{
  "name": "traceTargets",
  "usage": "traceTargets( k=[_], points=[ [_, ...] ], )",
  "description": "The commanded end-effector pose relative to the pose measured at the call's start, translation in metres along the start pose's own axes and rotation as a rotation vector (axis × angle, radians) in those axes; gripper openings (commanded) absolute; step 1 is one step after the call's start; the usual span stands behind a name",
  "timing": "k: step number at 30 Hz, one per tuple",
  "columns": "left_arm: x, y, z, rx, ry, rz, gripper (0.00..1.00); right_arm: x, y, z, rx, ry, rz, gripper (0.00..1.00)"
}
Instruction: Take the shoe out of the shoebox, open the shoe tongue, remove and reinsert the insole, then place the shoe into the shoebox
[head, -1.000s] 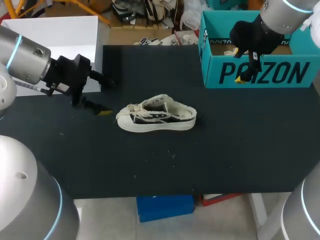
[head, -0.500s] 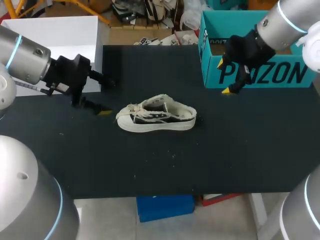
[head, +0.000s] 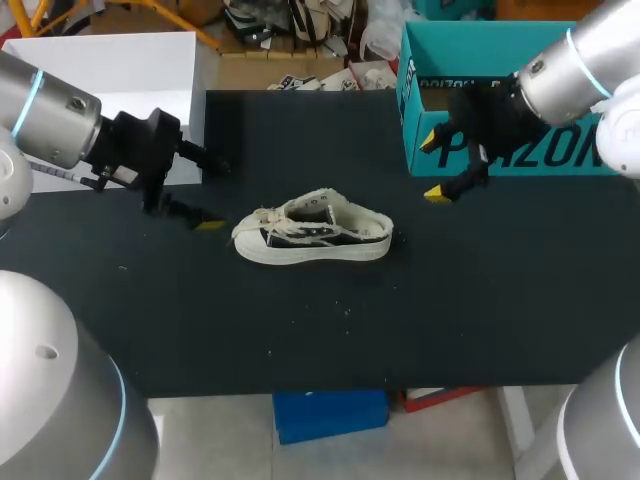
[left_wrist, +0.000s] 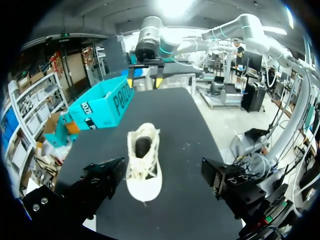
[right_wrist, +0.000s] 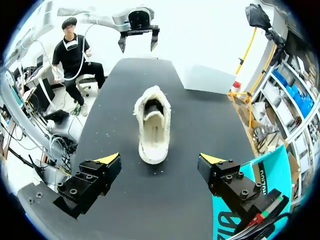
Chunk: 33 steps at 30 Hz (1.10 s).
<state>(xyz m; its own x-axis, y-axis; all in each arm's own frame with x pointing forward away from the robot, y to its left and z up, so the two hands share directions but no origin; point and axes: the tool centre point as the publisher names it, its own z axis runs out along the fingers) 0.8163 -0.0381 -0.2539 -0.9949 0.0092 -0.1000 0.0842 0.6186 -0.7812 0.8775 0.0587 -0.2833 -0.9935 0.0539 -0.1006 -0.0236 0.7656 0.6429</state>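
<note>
The left hand (head: 216, 195) and right hand (head: 432, 167) hover agape.

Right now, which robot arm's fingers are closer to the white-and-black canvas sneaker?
The left arm's fingers: one yellow tip sits right beside the sneaker, while the right arm's fingers hover by the teal cardboard shoebox.

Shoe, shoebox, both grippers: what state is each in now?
Shoe: upright on the table, outside the shoebox, ungripped.
Shoebox: open on top.
Left gripper: open, empty, beside the shoe.
Right gripper: open, empty, in front of the shoebox.
</note>
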Motion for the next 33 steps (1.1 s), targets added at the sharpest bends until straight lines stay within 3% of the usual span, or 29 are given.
traceTargets(
  k=[1, 10, 21, 33],
  points=[
    [0.000, 0.001, 0.001, 0.001, -0.004, 0.003, 1.00, 0.006, -0.009, 0.030, -0.225, -0.035, 0.014, 1.00],
    [0.000, 0.001, 0.001, 0.001, -0.004, 0.003, 1.00, 0.012, -0.005, 0.066, -0.312, 0.001, -0.008, 1.00],
    [0.000, 0.001, 0.001, 0.001, -0.004, 0.003, 1.00, 0.020, -0.006, 0.096, -0.325, 0.042, -0.015, 1.00],
    [0.000, 0.001, 0.001, 0.001, -0.004, 0.003, 1.00, 0.017, -0.009, 0.136, -0.349, 0.085, -0.007, 1.00]
  ],
)
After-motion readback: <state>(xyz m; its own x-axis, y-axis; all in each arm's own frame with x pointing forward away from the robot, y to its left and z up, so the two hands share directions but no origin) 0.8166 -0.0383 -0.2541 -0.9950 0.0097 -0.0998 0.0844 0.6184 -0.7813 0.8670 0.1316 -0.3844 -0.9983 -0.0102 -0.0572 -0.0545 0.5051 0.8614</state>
